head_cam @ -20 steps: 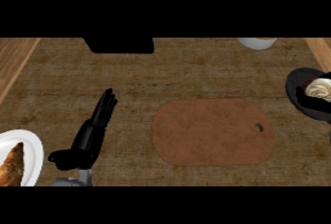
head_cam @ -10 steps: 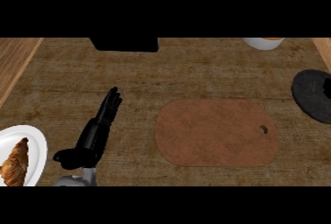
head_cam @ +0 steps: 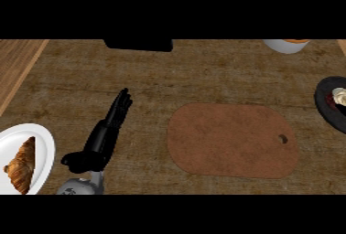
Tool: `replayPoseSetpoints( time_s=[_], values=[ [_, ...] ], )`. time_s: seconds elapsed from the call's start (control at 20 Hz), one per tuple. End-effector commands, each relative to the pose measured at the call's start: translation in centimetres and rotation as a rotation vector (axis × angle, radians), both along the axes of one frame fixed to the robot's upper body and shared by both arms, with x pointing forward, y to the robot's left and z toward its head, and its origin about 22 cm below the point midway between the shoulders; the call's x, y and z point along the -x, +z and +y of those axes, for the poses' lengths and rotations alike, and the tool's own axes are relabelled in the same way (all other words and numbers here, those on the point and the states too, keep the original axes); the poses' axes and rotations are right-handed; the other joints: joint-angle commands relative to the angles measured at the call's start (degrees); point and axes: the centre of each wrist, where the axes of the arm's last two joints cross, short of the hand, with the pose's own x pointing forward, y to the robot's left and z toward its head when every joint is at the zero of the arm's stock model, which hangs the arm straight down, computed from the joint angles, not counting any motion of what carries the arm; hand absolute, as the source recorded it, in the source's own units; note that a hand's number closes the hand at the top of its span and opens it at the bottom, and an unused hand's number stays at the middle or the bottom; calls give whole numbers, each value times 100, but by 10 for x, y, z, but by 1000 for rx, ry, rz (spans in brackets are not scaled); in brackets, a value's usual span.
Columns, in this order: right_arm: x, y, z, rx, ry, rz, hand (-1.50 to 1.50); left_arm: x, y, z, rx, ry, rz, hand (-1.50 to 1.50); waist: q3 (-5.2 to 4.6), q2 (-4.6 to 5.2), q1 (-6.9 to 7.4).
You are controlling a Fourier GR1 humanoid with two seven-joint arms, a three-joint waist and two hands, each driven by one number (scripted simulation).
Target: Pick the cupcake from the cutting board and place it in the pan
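Counter: cupcake (head_cam: 340, 97) upright in pan (head_cam: 324, 106) (right edge); left robot hand (head_cam: 101, 137) flat, fingers straight.

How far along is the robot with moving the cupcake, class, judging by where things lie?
Done, apparently: the cutting board is bare, and the cupcake sits in the dark pan at the right edge, partly cut off. In hand: nothing visible; the left hand lies open and flat on the counter, and the right hand is mostly out of view. Left: seemingly nothing.
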Motion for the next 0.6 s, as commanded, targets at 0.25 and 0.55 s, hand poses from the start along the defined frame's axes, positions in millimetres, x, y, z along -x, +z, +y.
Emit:
replayPoseSetpoints(
  time_s=[0.25, 0.55],
  values=[
    [-13, -4, 15, -177, 109, -24, -150, -3, 5, 1, 4, -2, -2, 0, 30, 12, 33],
    [0, 3, -5, -307, 102, -303, -150, 6, -9, 6, 8, 28, 9, 0, 26, -30, -147]
  ],
)
